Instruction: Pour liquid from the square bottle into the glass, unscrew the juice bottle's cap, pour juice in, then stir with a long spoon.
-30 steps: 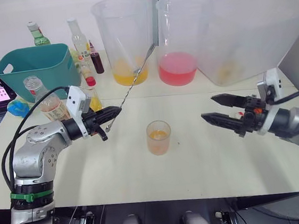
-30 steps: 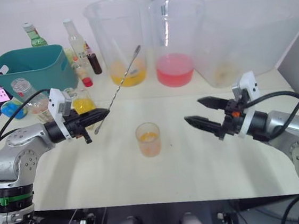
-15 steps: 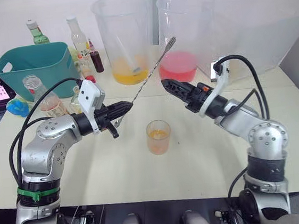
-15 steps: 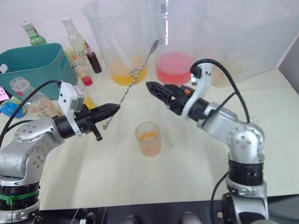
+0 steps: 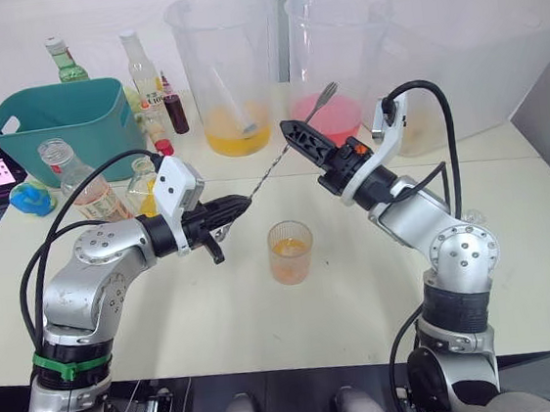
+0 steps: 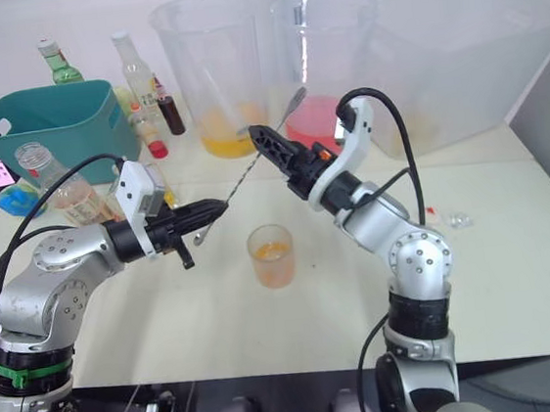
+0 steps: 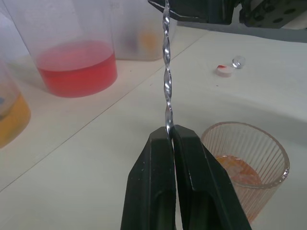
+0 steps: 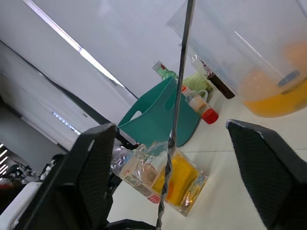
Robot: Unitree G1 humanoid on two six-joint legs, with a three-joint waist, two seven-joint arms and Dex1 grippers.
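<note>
The left claw [image 7: 169, 139] is pinching the long spoon [image 5: 279, 153] near its lower end, fingers pressed onto the twisted shaft. The right claw [image 8: 168, 143] is spreading wide around the shaft, at two o'clock from the left one. The glass [image 5: 291, 252], holding orange liquid, is sitting at five o'clock from the left claw. The left wrist view is showing the juice bottle's cap [image 7: 224, 70] lying on the table [image 5: 364, 305] beyond the glass.

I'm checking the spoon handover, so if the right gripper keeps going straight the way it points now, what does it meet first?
Most likely the long spoon: its twisted shaft runs between the open fingers of the right gripper. Beyond it lie the square bottle and the left gripper holding the spoon, though depth there is unclear.
</note>
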